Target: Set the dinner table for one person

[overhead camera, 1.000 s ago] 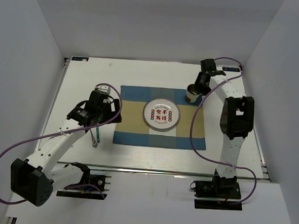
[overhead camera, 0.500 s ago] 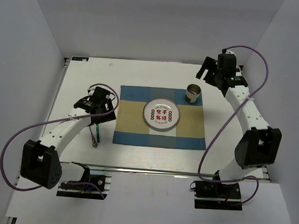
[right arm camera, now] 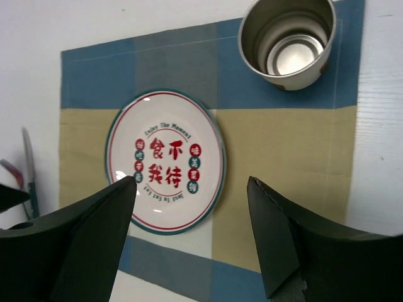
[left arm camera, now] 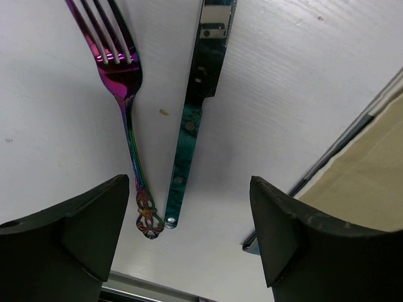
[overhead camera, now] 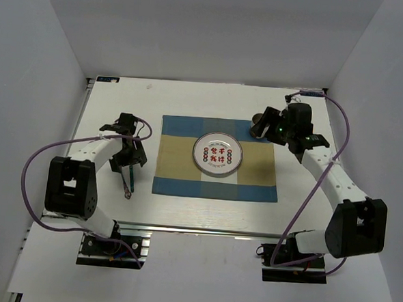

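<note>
1. Top external view: the bench point(overhead camera: 191, 99) lies flat beneath both arms and carries the placemat point(overhead camera: 255, 175), plate point(right arm camera: 165, 160), cup point(right arm camera: 286, 41), fork point(left arm camera: 129, 119) and knife point(left arm camera: 198, 100).
2. Handling, as judged: the bench is rigid, heavy and fixed. Do not grasp it; use it only as a placing surface.
3. Left tool point(left arm camera: 189, 245): jaws wide apart, empty, above the fork and knife handles.
4. Right tool point(right arm camera: 192, 239): jaws wide apart, empty, above the cup.

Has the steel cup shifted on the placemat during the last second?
No. In the top view the steel cup sits at the placemat's far right corner as before. The right gripper, then around it, now hovers open above the placemat.
</note>
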